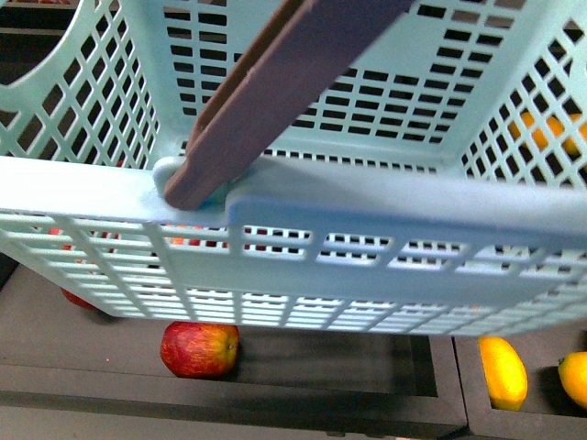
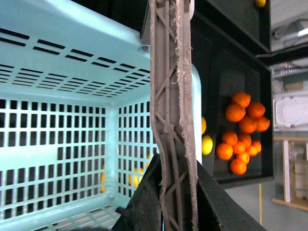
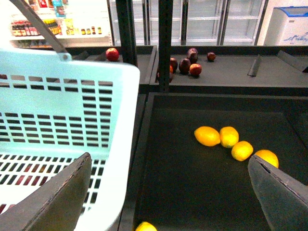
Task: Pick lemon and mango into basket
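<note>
Four look-alike yellow fruits (image 3: 229, 136) could fool the wide-apart right pincer (image 3: 168, 161), while the basket (image 3: 72, 77), its handle (image 2: 168, 96) clamped in the left pincer (image 2: 177, 166), may swing.

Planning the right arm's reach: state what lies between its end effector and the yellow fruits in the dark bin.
Right wrist view: only bare dark bin floor lies between the open right end effector and the yellow fruits. The basket stands aside.

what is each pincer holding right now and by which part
The left pincer grips the basket by its brown swing handle; the right pincer is open and holds nothing.
</note>
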`<action>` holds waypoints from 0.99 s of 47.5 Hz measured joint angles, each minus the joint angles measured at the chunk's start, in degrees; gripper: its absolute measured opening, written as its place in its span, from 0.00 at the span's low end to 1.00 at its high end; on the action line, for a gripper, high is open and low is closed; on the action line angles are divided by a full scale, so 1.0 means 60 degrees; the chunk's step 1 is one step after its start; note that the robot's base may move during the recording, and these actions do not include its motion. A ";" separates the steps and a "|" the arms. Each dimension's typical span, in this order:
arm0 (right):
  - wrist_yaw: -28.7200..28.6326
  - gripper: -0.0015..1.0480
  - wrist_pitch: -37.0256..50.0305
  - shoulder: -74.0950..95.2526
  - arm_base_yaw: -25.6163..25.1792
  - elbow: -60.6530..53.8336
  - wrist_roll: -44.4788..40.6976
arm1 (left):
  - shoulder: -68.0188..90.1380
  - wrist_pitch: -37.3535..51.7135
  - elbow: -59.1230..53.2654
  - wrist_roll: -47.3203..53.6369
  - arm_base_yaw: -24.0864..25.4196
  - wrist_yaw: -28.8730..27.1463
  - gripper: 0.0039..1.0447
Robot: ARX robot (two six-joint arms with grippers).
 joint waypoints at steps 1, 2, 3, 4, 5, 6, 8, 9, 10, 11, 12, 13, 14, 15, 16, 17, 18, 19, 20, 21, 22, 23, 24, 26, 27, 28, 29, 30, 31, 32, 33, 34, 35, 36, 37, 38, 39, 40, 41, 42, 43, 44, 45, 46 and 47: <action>0.0004 0.92 0.0000 0.0000 0.0000 0.0000 -0.0004 | 0.0044 -0.0040 0.0033 0.0073 -0.0113 -0.0011 0.08; 0.0000 0.92 0.0000 0.0000 0.0000 0.0000 0.0000 | 0.0076 -0.0106 0.0066 0.0160 -0.0208 -0.0058 0.08; 0.0000 0.92 0.0000 0.0000 0.0000 0.0000 0.0000 | 0.0091 -0.0146 0.0080 0.0211 -0.0251 -0.0095 0.08; 0.0000 0.92 0.0000 0.0000 0.0004 0.0000 0.0000 | 0.0127 -0.0208 0.0102 0.0295 -0.0335 -0.0160 0.08; 0.0000 0.92 0.0000 0.0000 0.0000 0.0000 0.0000 | 0.0138 -0.0233 0.0109 0.0313 -0.0361 -0.0193 0.08; 0.0000 0.92 0.0000 0.0000 0.0000 0.0000 0.0000 | 0.0157 -0.0259 0.0120 0.0397 -0.0412 -0.0226 0.08; 0.0004 0.92 0.0000 0.0000 0.0000 0.0000 0.0000 | 0.0182 -0.0270 0.0131 0.0484 -0.0459 -0.0233 0.07; 0.0004 0.92 0.0000 0.0000 0.0000 0.0000 0.0000 | 0.0189 -0.0277 0.0135 0.0517 -0.0466 -0.0233 0.07; 0.0004 0.92 0.0000 0.0000 0.0000 0.0000 0.0000 | 0.0189 -0.0280 0.0135 0.0546 -0.0466 -0.0233 0.07; 0.0004 0.92 0.0000 0.0000 0.0000 0.0000 0.0000 | 0.0193 -0.0284 0.0135 0.0561 -0.0463 -0.0248 0.07; 0.0004 0.92 0.0000 0.0000 0.0000 0.0000 0.0000 | 0.0193 -0.0284 0.0135 0.0565 -0.0463 -0.0255 0.07; 0.0004 0.92 0.0000 0.0000 0.0000 0.0000 0.0000 | 0.0193 -0.0284 0.0138 0.0565 -0.0455 -0.0270 0.07; 0.0004 0.92 0.0000 0.0000 0.0000 0.0000 0.0000 | 0.0193 -0.0284 0.0138 0.0568 -0.0452 -0.0284 0.07; 0.0004 0.92 0.0000 0.0000 0.0000 0.0000 0.0000 | 0.0193 -0.0284 0.0138 0.0572 -0.0448 -0.0288 0.07; 0.0000 0.92 0.0000 0.0000 0.0000 0.0000 0.0000 | 0.0193 -0.0284 0.0138 0.0576 -0.0437 -0.0291 0.07; 0.0000 0.92 0.0000 0.0000 0.0000 0.0000 0.0000 | 0.0193 -0.0284 0.0138 0.0579 -0.0423 -0.0295 0.07; 0.0000 0.92 0.0000 0.0000 0.0000 0.0000 0.0000 | 0.0193 -0.0284 0.0142 0.0579 -0.0419 -0.0295 0.07; 0.0000 0.92 0.0000 0.0000 0.0000 0.0000 0.0000 | 0.0193 -0.0284 0.0142 0.0579 -0.0404 -0.0299 0.07; 0.0000 0.92 0.0000 0.0000 0.0000 0.0000 0.0000 | 0.0193 -0.0284 0.0146 0.0579 -0.0397 -0.0302 0.07; 0.0000 0.92 0.0000 0.0000 0.0000 0.0000 0.0000 | 0.0193 -0.0284 0.0149 0.0579 -0.0390 -0.0313 0.07; 0.0000 0.92 0.0000 0.0000 0.0000 0.0000 0.0000 | 0.0193 -0.0284 0.0153 0.0579 -0.0390 -0.0321 0.07; 0.0000 0.92 0.0000 0.0000 0.0000 0.0000 0.0000 | 0.0193 -0.0284 0.0153 0.0586 -0.0390 -0.0321 0.07; 0.0000 0.92 0.0000 0.0000 0.0000 0.0000 0.0000 | 0.0193 -0.0284 0.0157 0.0605 -0.0390 -0.0324 0.07; 0.0004 0.92 0.0000 0.0000 0.0000 0.0000 0.0000 | 0.0193 -0.0284 0.0157 0.0648 -0.0390 -0.0328 0.07; 0.0000 0.92 0.0000 0.0000 0.0000 0.0000 0.0000 | 0.0193 -0.0284 0.0157 0.0656 -0.0390 -0.0328 0.07; 0.0000 0.92 0.0000 0.0000 0.0000 0.0000 0.0000 | 0.0193 -0.0284 0.0157 0.0663 -0.0390 -0.0328 0.07; 0.0004 0.92 0.0000 0.0000 0.0000 0.0000 0.0000 | 0.0193 -0.0284 0.0157 0.0667 -0.0390 -0.0328 0.07; 0.0004 0.92 0.0000 0.0000 0.0000 0.0000 0.0000 | 0.0193 -0.0284 0.0157 0.0667 -0.0390 -0.0328 0.07; -0.0007 0.92 -0.0022 0.0022 0.0000 0.0011 0.0040 | 0.0193 -0.0284 0.0157 0.0667 -0.0390 -0.0324 0.07; -0.0153 0.92 -0.0404 0.0219 -0.0051 0.0131 0.0266 | 0.0193 -0.0284 0.0157 0.0667 -0.0390 -0.0321 0.07; -0.0277 0.92 -0.0718 0.0339 -0.0095 0.0266 0.0423 | 0.0193 -0.0284 0.0157 0.0663 -0.0390 -0.0321 0.07; -0.0499 0.92 -0.1501 0.0732 -0.0240 0.0576 0.0769 | 0.0193 -0.0284 0.0157 0.0663 -0.0390 -0.0317 0.07; -0.0674 0.92 -0.2200 0.1235 -0.0474 0.0903 0.1133 | 0.0193 -0.0284 0.0157 0.0663 -0.0386 -0.0317 0.07; -0.0790 0.92 -0.2514 0.1504 -0.0605 0.1060 0.1293 | 0.0193 -0.0284 0.0157 0.0652 -0.0379 -0.0324 0.07; -0.1075 0.92 -0.3100 0.2098 -0.0943 0.1370 0.1617 | 0.0193 -0.0284 0.0157 0.0648 -0.0382 -0.0324 0.07; -0.1319 0.92 -0.3475 0.2616 -0.1279 0.1599 0.1836 | 0.0193 -0.0284 0.0157 0.0645 -0.0382 -0.0324 0.07; -0.1428 0.92 -0.3585 0.2896 -0.1475 0.1694 0.1909 | 0.0193 -0.0284 0.0157 0.0645 -0.0382 -0.0324 0.07; -0.1650 0.92 -0.3603 0.3351 -0.1869 0.1803 0.1996 | 0.0193 -0.0284 0.0164 0.0645 -0.0386 -0.0321 0.07; -0.1840 0.92 -0.3493 0.3810 -0.2306 0.1880 0.2076 | 0.0193 -0.0284 0.0175 0.0659 -0.0393 -0.0306 0.07; -0.1942 0.92 -0.3406 0.4022 -0.2517 0.1912 0.2091 | 0.0193 -0.0284 0.0178 0.0663 -0.0397 -0.0291 0.07; -0.2120 0.92 -0.3184 0.4452 -0.2954 0.1985 0.2087 | 0.0193 -0.0284 0.0182 0.0663 -0.0401 -0.0281 0.07; -0.2208 0.92 -0.3060 0.4666 -0.3177 0.2022 0.2087 | 0.0193 -0.0284 0.0182 0.0659 -0.0401 -0.0281 0.07; -0.2364 0.92 -0.2801 0.5071 -0.3595 0.2109 0.2080 | 0.0193 -0.0284 0.0182 0.0659 -0.0401 -0.0284 0.07; -0.2481 0.92 -0.2492 0.5512 -0.4036 0.2197 0.2044 | 0.0193 -0.0288 0.0182 0.0656 -0.0401 -0.0288 0.07; -0.2546 0.92 -0.2160 0.5945 -0.4441 0.2288 0.2014 | 0.0193 -0.0291 0.0182 0.0656 -0.0401 -0.0291 0.07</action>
